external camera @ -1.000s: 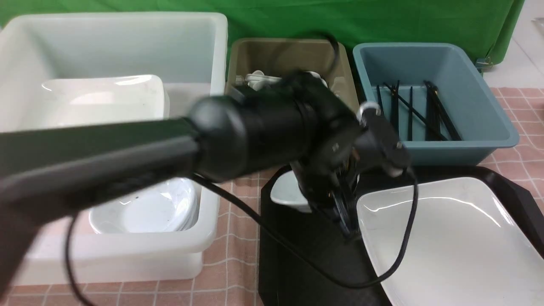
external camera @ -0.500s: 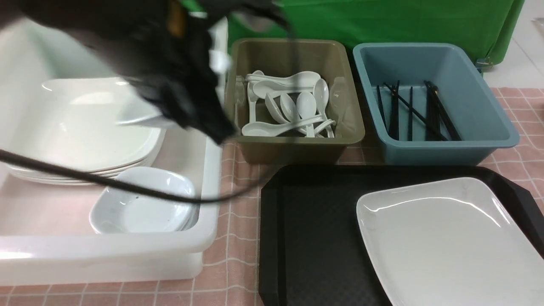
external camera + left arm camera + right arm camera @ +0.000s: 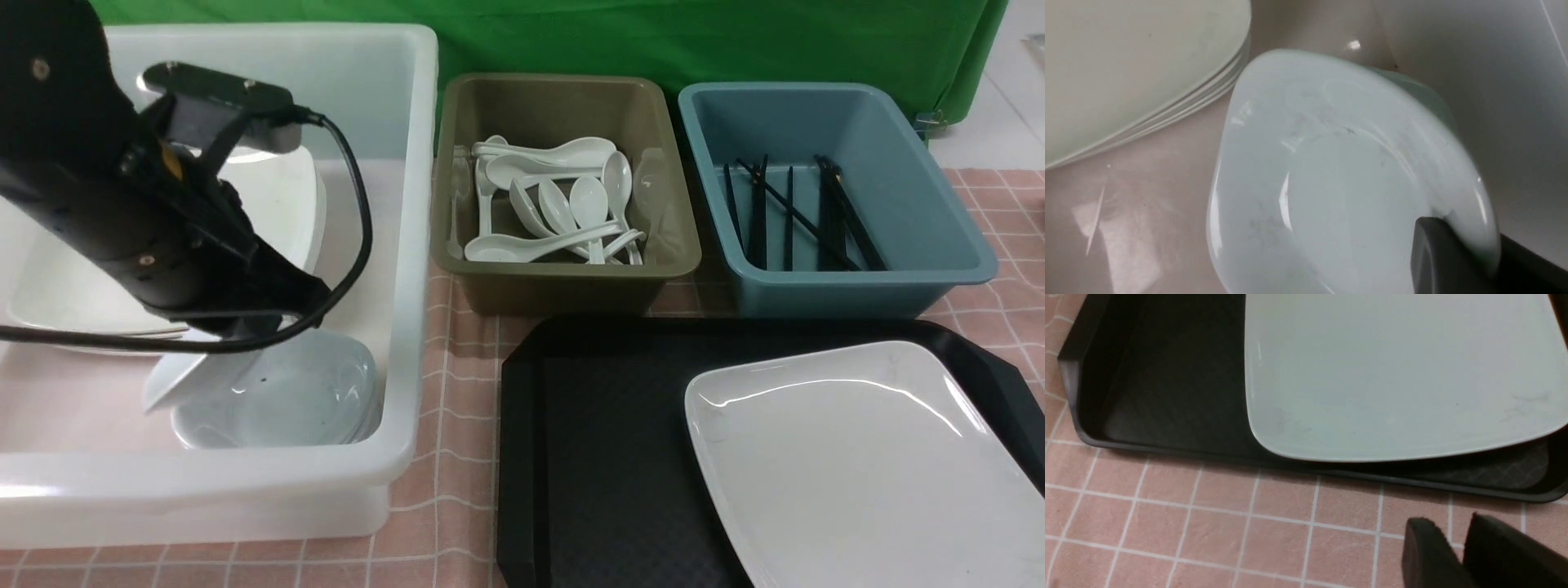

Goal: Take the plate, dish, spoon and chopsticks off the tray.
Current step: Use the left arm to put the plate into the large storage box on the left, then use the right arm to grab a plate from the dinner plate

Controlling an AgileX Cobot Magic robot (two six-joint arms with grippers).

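Presently, far left, stack of plates [image 3: 90,302] lies inside white bin [image 3: 204,474]. Beside it, dish [image 3: 1347,183] is tilted, rim clamped in my left pincer [image 3: 1466,245]; dish extends down and leftward from fingertips, over stacked bowls [image 3: 318,392]. I judge: lowering must bring dish rightward and more level, to nest; release while tilted may let it slide. Farther right, plate [image 3: 865,474] lies on black tray [image 3: 629,490], nearer my right pincer [image 3: 1447,539], which holds nothing, fingers slightly apart.
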